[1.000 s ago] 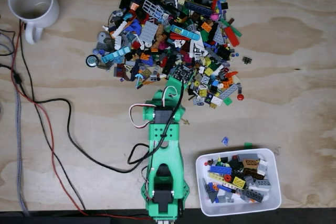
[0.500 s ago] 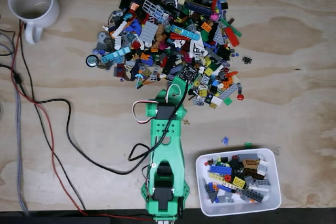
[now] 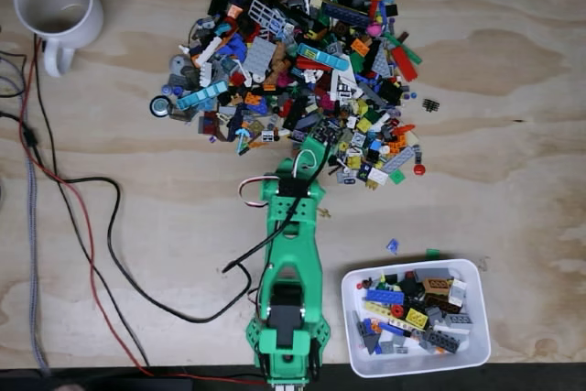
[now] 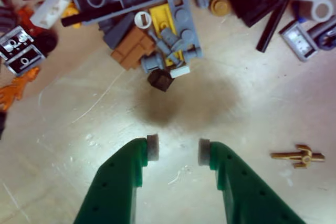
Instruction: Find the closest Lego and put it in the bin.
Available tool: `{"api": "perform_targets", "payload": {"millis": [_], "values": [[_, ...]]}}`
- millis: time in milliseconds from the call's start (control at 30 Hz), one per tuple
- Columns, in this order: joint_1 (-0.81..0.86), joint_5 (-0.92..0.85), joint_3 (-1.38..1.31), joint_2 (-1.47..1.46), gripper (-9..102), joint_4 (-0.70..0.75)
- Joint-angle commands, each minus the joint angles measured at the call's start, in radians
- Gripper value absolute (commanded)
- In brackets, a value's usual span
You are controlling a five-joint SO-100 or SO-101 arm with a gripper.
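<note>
arm: green arm (image 3: 289, 263) runs up from the bottom centre of the fixed view, tip at the lower edge of the Lego pile (image 3: 302, 52)
gripper: gripper (image 4: 177, 149) enters from the bottom of the wrist view, jaws spread apart, nothing between the pale pads (image 4: 152, 147), bare wood under them
Lego: one of the pieces at the pile's lower edge, near the arm tip in the fixed view; can't pick it out in the wrist view
bin: white bin (image 3: 480, 304) lower right of the fixed view, partly full of mixed bricks, well apart from the pile
nearby: small dark cube (image 4: 160, 79) above the gripper in the wrist view; gold piece (image 4: 298, 156) at right; mug (image 3: 57, 8) upper left of the fixed view
</note>
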Motion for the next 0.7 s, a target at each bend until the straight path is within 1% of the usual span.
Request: {"api": "perform_targets", "payload": {"millis": [0, 233, 467, 667], "values": [[-0.002, -0.003, -0.109, -0.058, 14, -0.066], [0.025, -0.023, -0.199, -0.198, 14, -0.109], [0.038, -0.041, -0.227, -0.261, 13, -0.132], [0.048, -0.057, -0.235, -0.268, 12, -0.098]]}}
